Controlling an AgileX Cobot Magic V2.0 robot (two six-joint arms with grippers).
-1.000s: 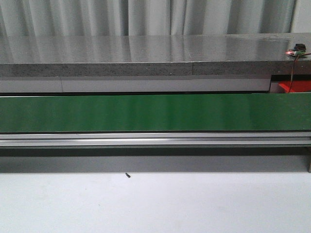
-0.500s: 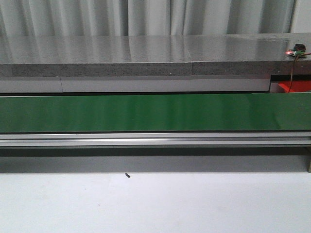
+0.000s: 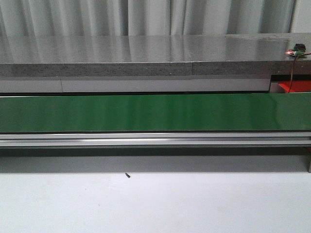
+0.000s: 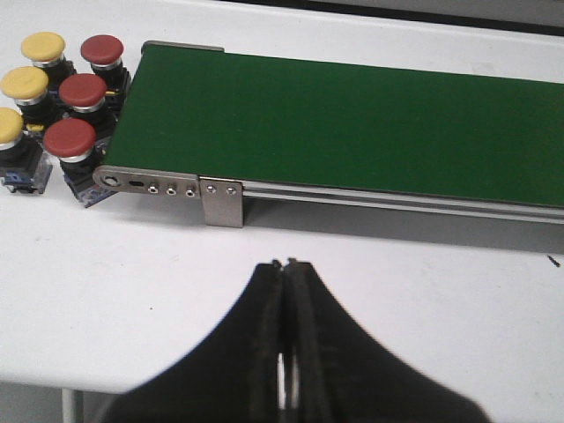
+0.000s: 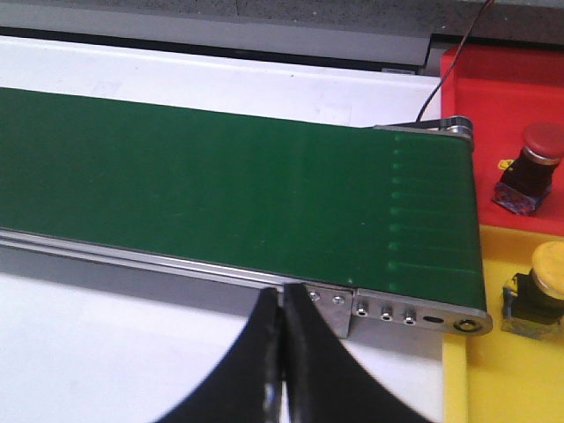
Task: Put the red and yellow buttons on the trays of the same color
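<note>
My left gripper hangs over the white table, fingers pressed together on nothing. My right gripper is the same: closed and empty, near the right end of the green belt.

The waiting buttons are bunched on the table just off the belt's left end. I count three red ones, at the far, middle and near spots closest to the belt, and three yellow ones just beyond them, further left. They stand upright and crowd each other, so some may be touching.

At the right end, a red button already sits on the red tray, and a yellow button sits on the yellow tray. So I judge one pair sorted and six left to go.

The belt itself carries nothing in any view, so I take this as a pause between rounds, with the next pick falling to my left side.

The next move, as I read it, is to spread my left fingers, reach toward the cluster and take the near red button, the one most exposed on the table side. The tight packing calls for a clean descent around one cap without nudging its neighbours, then a set-down on the belt for my right side to collect.
</note>
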